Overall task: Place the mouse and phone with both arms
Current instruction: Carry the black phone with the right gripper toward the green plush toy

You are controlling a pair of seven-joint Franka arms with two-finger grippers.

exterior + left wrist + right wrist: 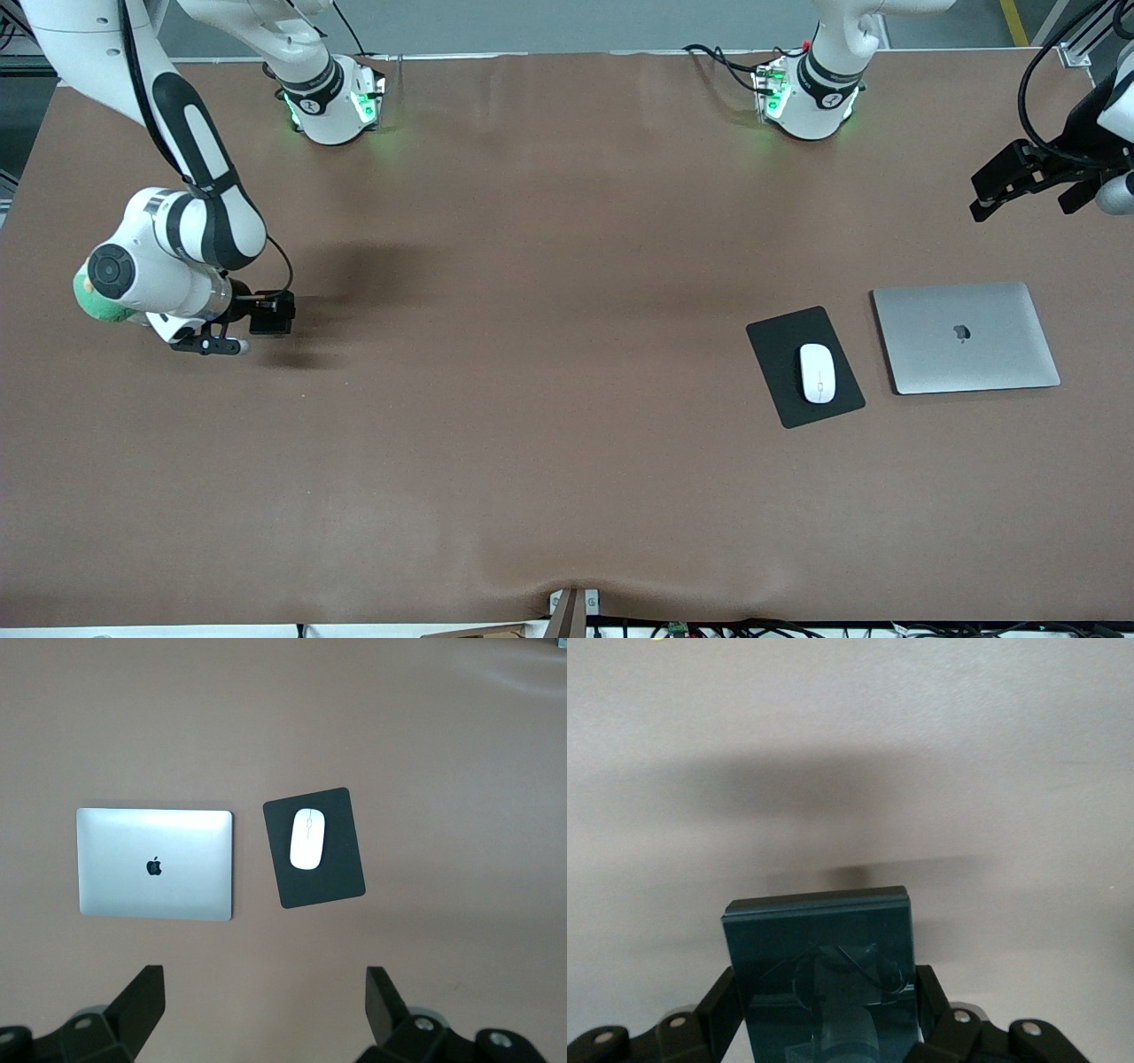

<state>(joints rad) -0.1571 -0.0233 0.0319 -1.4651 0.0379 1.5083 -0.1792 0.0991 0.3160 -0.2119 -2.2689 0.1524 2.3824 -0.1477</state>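
Note:
The white mouse (818,372) lies on a black mouse pad (780,341) toward the left arm's end of the table; it also shows in the left wrist view (307,839). My left gripper (982,197) is open and empty, up in the air over the table at that end, with its fingers (142,1001) wide apart. My right gripper (264,314) is shut on the black phone (274,312) and holds it low over bare table at the right arm's end. In the right wrist view the phone (819,939) stands between the fingers (935,997).
A closed silver laptop (966,337) lies beside the mouse pad, toward the left arm's end; it also shows in the left wrist view (155,864). The brown table (532,354) is bare between the two arms.

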